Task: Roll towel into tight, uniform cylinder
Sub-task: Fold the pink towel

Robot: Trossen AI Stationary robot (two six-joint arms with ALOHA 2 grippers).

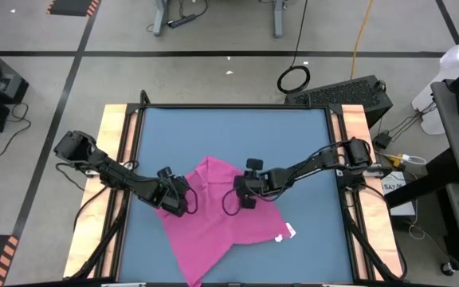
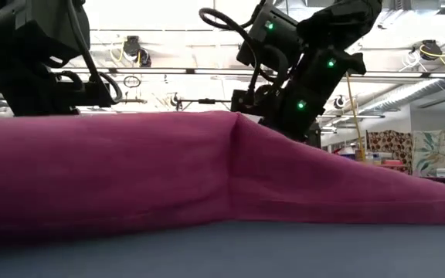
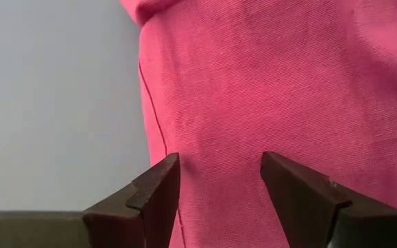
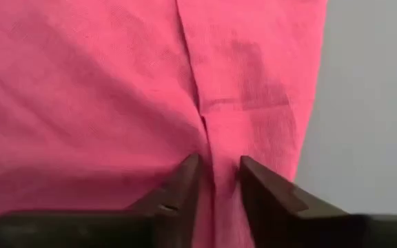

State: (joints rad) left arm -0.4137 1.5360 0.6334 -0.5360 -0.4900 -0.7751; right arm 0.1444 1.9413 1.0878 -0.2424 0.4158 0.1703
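The towel point(image 1: 213, 214) lies spread on the blue counter point(image 1: 293, 135), unrolled, its near corner at the counter's front edge and its far corner toward the middle. A small white tag point(image 1: 287, 234) sits at the corner on the right side. In the low view the cloth point(image 2: 130, 177) rises in a ridge with a sharp fold beside the right arm.

The left hand point(image 3: 219, 186) is low over the towel's left edge, its arm reaching in from the counter's left side. Its fingers point(image 3: 154, 196) are spread apart, with the hemmed edge of the cloth lying between them; whether they touch it is not clear.

The right hand point(image 4: 218, 180) is over the towel's far right part, its arm stretched in from the right side. Its fingers point(image 4: 185, 182) are drawn close together around a raised crease of cloth, not yet pinching the towel.
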